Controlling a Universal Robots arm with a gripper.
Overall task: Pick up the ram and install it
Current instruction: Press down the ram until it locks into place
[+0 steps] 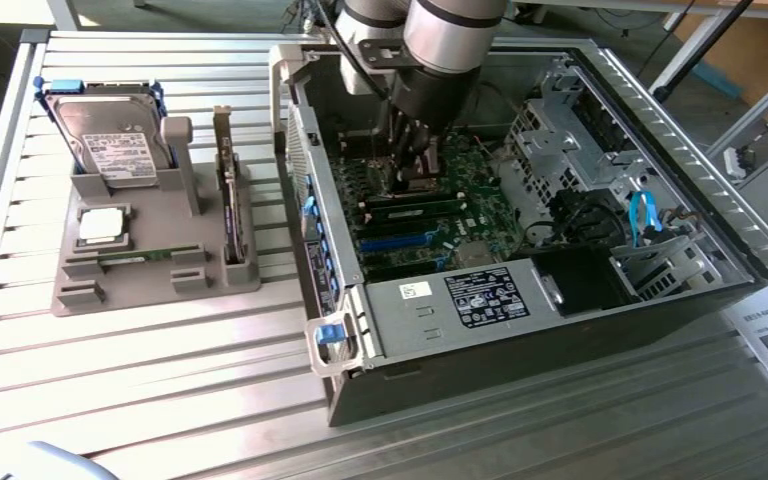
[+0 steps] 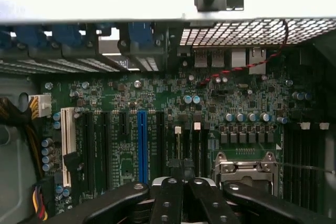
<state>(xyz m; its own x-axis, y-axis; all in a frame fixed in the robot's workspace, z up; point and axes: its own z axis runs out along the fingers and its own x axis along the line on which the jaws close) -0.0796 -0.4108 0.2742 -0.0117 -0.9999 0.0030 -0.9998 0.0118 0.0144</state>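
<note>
Hand: the hand (image 1: 408, 182) is reached down into the open computer case (image 1: 664, 110), low over the motherboard (image 1: 471, 215). Its fingers (image 2: 170, 198) are pressed together, with no gap between the tips.
Ram: a thin dark edge (image 2: 180, 156) stands at the end of the fingers, in line with one of the memory slots (image 2: 197, 142). It is not the ram, which still lies in the holder. Whether it is the gripper's own tips, or something the fingers pinch or only bear on, cannot be told.
Why the hand is there: the slots run beside the processor socket (image 2: 247, 166), so the arm comes straight down. That keeps the hand upright and square to the slot, and clear of the blue slot (image 2: 142, 145) and the case wall.
Case: it lies on its side with the cover off, on the half of the table (image 1: 157, 390) toward the exterior view's right. The board faces up for access from above.
Holder: a grey holder (image 1: 131, 292) sits near the table's far corner on the exterior view's left. It props each part upright or flat for a clean grasp.
In the holder: the hard drive (image 1: 111, 140) stands at the back, the expansion card (image 1: 231, 200) stands on edge at the side nearest the case, and the square processor (image 1: 101, 225) lies flat.
Front groove: a greenish strip (image 1: 137, 256) lies there. It is the ram.
Progress: judged from the ram's place, the pick-up is still to be done.
</note>
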